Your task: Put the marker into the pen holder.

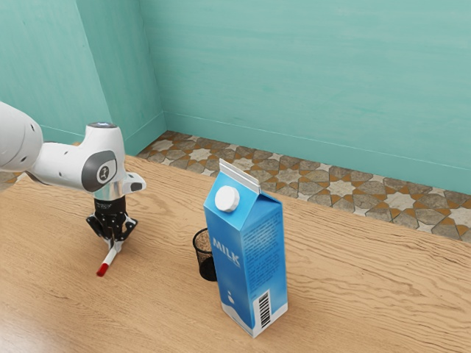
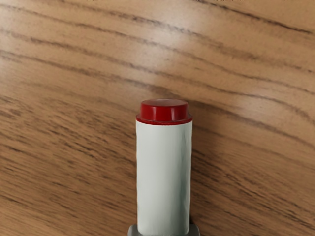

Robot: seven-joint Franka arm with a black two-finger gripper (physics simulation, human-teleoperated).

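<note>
At the exterior view's left, my gripper (image 1: pixel 115 243) points down, its two fingers closed around the marker (image 1: pixel 110 257). The marker is white with a red end, and it slants down out of the grip; whether its red tip touches the table I cannot tell. In the wrist view the white barrel of the marker (image 2: pixel 164 172), with a red plug on its end, rises from between the grey fingertips of the gripper (image 2: pixel 164 231). The black mesh pen holder (image 1: pixel 200 259) stands upright, apart from the gripper toward the exterior view's right, partly hidden by a carton.
A tall blue milk carton (image 1: pixel 249 257) stands in front of the pen holder, on the exterior view's right side of it. Both are on the wooden table (image 1: pixel 353 294). Behind the table are a tiled floor and a teal wall.
</note>
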